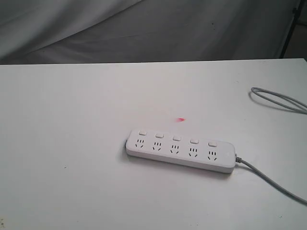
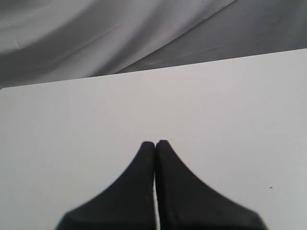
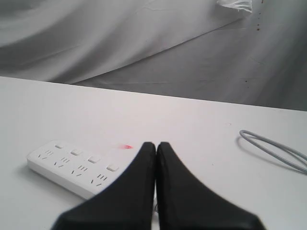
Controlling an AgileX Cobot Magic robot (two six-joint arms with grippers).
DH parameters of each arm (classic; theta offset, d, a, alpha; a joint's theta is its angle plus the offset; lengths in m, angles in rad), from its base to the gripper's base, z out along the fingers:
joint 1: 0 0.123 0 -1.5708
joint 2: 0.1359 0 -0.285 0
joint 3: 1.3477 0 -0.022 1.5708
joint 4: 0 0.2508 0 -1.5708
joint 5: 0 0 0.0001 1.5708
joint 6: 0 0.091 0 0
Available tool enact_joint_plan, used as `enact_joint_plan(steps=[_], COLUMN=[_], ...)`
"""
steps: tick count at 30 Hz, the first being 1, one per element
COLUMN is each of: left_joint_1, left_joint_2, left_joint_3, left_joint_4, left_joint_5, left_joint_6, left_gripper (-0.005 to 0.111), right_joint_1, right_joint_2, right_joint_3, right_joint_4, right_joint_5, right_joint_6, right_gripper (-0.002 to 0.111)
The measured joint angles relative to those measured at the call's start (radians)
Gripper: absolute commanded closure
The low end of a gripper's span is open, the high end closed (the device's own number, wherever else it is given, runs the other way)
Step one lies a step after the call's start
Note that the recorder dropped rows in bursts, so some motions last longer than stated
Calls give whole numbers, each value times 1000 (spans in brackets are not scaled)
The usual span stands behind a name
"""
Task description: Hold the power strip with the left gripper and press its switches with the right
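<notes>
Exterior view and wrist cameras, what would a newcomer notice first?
The white power strip lies near the middle of the white table, grey cord trailing right. A small red spot sits just beyond it. In the wrist views, the left end effector and right end effector loom black and shut.

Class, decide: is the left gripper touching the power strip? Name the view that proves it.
Apart. The exterior view shows the whole power strip alone on the table, nothing on it; the left gripper faces only bare table.
</notes>
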Motion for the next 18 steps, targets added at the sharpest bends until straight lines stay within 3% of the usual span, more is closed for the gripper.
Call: enact_joint_plan(steps=[11, 18], left_joint_1=[0, 0], left_joint_2=[0, 0], left_joint_3=[0, 0], left_joint_4=[31, 56], left_joint_5=[-13, -172], left_joint_6=[6, 10], left_gripper=[106, 106], right_joint_1=[0, 0], right_joint_2=[0, 0], right_joint_3=[0, 0], right_joint_4=[0, 0], right_joint_5=[0, 0], right_joint_6=[0, 0], right_gripper=[108, 108])
